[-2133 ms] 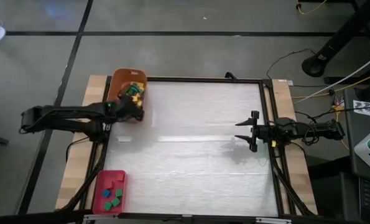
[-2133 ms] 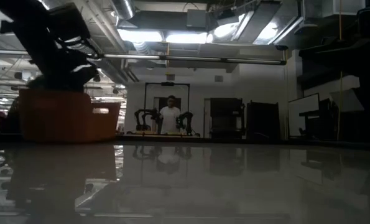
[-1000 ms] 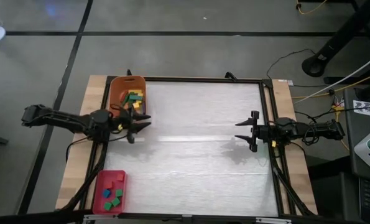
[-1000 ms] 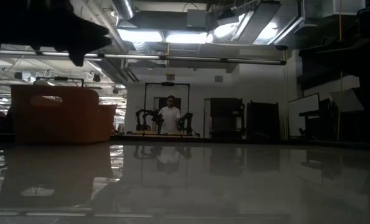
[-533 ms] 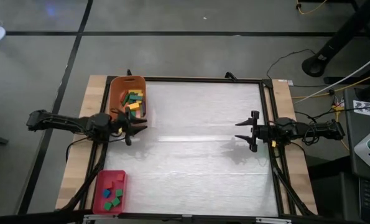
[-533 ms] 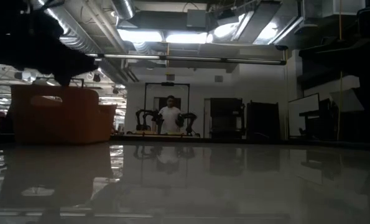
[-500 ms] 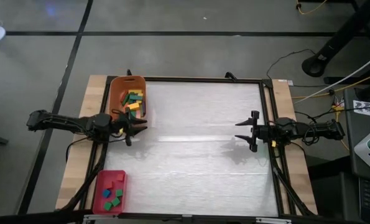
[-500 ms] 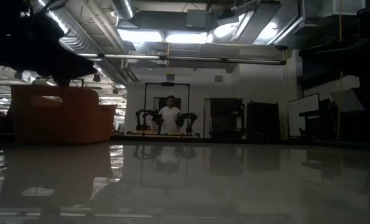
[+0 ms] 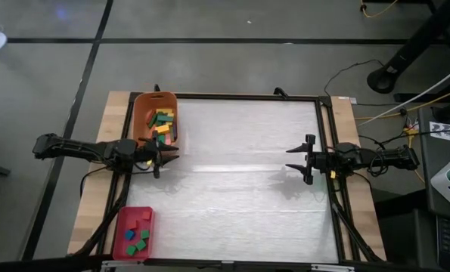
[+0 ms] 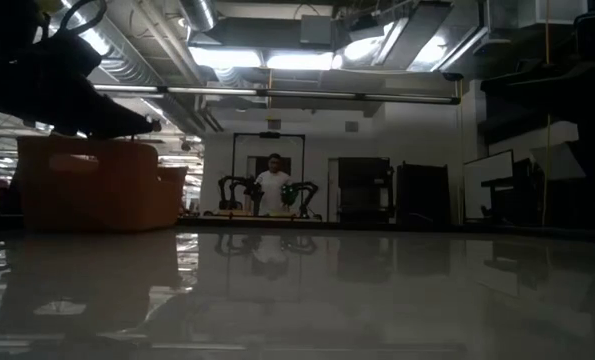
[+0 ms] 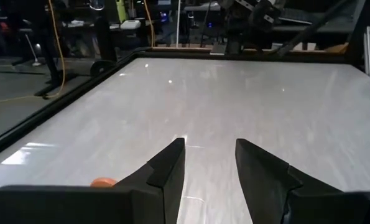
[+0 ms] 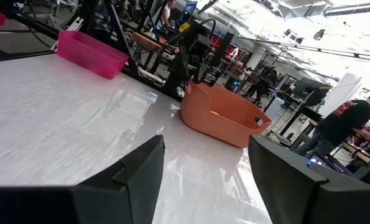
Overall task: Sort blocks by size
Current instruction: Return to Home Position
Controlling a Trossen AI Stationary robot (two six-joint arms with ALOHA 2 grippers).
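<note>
the main risk now is at the left claw [image 9: 172, 155]. the orange tub [image 9: 138, 113] stands just beside it, on one flank, and i cannot tell if they touch. if the arm swings sideways while it pulls back, a finger could catch the tub's rim and push the tub, or tip out the blocks [image 9: 162, 121] heaped inside. a straight retreat, away from the tub, looks safer to me.

the left arm lies low and almost stretched across the table's edge, with its claw pointing over the white table [image 9: 240, 189]. its two fingers stand apart and hold nothing. on the claw's other flank, well apart, is the red tray [image 9: 123, 224] with the small blocks [image 9: 138, 240] in it.

the right claw [image 9: 289, 159] waits at the opposite edge, facing the left one. its fingers are spread wide and empty, and the tub and the tray are both far in front of it. no block shows on the table between the two claws, so i judge the sorting finished.
</note>
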